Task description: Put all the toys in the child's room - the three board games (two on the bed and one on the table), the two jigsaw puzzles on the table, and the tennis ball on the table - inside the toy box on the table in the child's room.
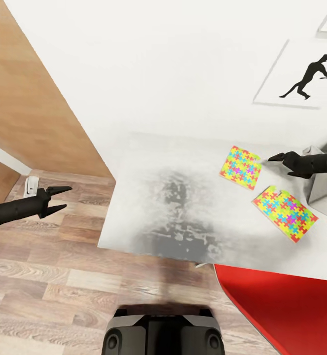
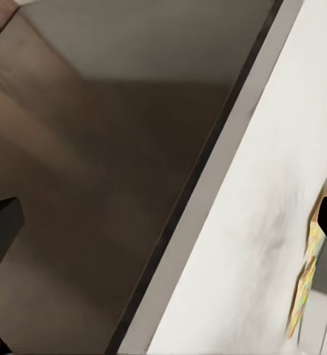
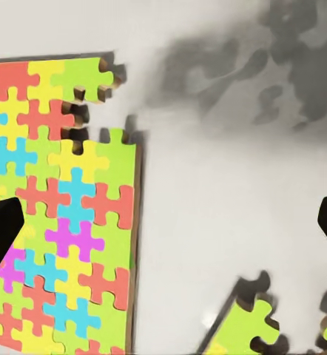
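Dark and blocky, the robot's base (image 1: 163, 330) sits on wood plank floor (image 1: 45, 286) beside a red surface (image 1: 291, 310) at the table's (image 1: 153, 197) near edge. Out over the floor, the left gripper (image 1: 64, 198) hangs with fingers spread and empty. Two jigsaw puzzles lie flat and apart on the pale tabletop: the nearer puzzle (image 1: 284, 206) and the farther puzzle (image 1: 240, 167). Above them, the right gripper (image 1: 277, 160) hovers parted, grasping nothing, next to the toy box (image 1: 323, 190). An animal silhouette poster (image 1: 306, 76) marks the white wall.
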Tool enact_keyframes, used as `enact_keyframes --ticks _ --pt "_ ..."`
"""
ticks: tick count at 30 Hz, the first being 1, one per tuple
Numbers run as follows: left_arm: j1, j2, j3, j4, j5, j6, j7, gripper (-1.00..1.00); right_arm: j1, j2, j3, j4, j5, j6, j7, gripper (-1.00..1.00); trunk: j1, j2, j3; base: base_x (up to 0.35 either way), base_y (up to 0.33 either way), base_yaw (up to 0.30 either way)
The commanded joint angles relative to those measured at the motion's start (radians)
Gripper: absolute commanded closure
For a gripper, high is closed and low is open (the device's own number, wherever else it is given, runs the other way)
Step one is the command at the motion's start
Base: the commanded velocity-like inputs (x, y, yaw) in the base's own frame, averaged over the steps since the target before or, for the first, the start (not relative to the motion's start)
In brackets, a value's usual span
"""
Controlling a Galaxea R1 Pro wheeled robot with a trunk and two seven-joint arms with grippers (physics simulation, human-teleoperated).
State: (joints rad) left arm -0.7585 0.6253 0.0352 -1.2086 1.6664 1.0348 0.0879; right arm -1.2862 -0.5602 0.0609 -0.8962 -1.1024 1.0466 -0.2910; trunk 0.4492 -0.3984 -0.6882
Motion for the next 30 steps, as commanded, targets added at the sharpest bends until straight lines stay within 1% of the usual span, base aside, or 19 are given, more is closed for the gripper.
enact_keyframes --ticks 1,15,30 --pt "-0.001 0.0 0.001 -0.001 0.009 0.004 0.009 -1.0 -0.001 -0.001 0.004 0.0 -0.01 0.001 -0.01 -1.0 0.001 -0.002 -0.001 0.115 0.0 -0.021" --pt "0.014 0.0 0.001 -0.007 0.009 0.004 0.01 -1.0 0.002 -0.001 0.006 -0.001 -0.012 0.001 -0.008 -1.0 0.001 -0.002 -0.001 0.045 0.0 -0.008" --pt "0.018 0.0 0.003 -0.009 0.009 0.004 0.01 -1.0 0.009 0.008 0.01 0.0 -0.015 0.001 -0.007 -1.0 0.001 -0.002 -0.001 0.006 0.0 -0.001"
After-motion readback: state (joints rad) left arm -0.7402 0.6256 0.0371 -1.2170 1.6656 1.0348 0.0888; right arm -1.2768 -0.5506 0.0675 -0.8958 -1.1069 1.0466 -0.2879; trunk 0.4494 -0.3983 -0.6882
